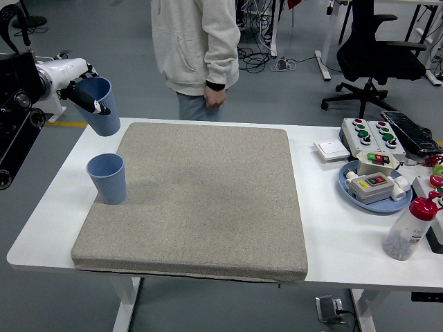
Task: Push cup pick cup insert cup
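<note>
Here the left hand (88,97) holds a blue cup (99,107) in the air above the table's far left corner, its dark fingers (92,101) wrapped around the outside near the rim, none inside the mouth. The held cup hangs roughly upright, mouth up and tipped slightly. The second blue cup (108,178) stands upright on the left edge of the grey mat (208,200), its open mouth facing up, below the held one and nearer the table's front edge, a little to its right in the head view. That offset is what the coming move appears to turn on: to nest the cups, the held one likely has to travel toward the robot and then descend with its long axis lined up over the standing cup's mouth. Only the left arm is close; the right arm does not show. A person in a light hoodie (197,45) stands at the far side, one hand (215,98) hanging by the hip, touching nothing on the white table (332,228).
</note>
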Robot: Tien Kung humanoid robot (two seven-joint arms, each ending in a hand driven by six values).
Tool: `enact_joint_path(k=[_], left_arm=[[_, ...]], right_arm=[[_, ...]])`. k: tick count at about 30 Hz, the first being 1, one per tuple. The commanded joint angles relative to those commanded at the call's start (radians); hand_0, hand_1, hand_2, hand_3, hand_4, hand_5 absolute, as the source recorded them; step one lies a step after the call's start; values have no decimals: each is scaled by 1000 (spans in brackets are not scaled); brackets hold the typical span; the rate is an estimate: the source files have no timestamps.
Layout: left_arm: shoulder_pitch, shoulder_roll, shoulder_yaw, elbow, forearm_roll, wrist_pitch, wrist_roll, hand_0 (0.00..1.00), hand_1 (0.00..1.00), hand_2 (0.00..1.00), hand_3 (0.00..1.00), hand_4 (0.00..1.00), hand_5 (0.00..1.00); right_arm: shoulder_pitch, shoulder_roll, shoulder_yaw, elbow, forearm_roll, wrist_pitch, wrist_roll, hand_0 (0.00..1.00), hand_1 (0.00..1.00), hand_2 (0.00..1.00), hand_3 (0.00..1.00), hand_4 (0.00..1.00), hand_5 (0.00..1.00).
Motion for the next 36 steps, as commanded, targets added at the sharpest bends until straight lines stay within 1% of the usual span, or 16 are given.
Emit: enact_joint_path(k=[5,8,16,25,30,33,36], left_arm=[[14,7,10,2,-10,0,5,384,552,534,547,637,149],[29,11,28,-3,-27,0,5,384,552,534,547,637,149],[48,11,46,4,-39,0,7,384,552,534,547,642,144],[59,12,57,0,-44,0,20,382,553,535,547,644,145],[62,17,67,-23,-61,0,32,380,552,534,547,647,149],[63,18,70,-25,-64,0,37,380,552,534,547,647,149],[68,22,73,-29,-69,0,54,380,552,532,548,648,149]], right_arm=[[0,0,1,0,1,0,0,731,662,664,587,122,563],[0,1,3,0,-2,0,0,731,662,664,587,122,563],[0,1,4,0,-2,-1,1,731,661,665,586,121,562],[1,1,4,0,-2,-1,1,730,661,665,586,121,563],[1,2,4,0,-1,-1,1,730,661,666,586,119,561],[1,1,3,0,-1,-1,1,730,661,666,586,119,561],[1,1,2,0,2,-1,1,730,661,665,586,119,561]])
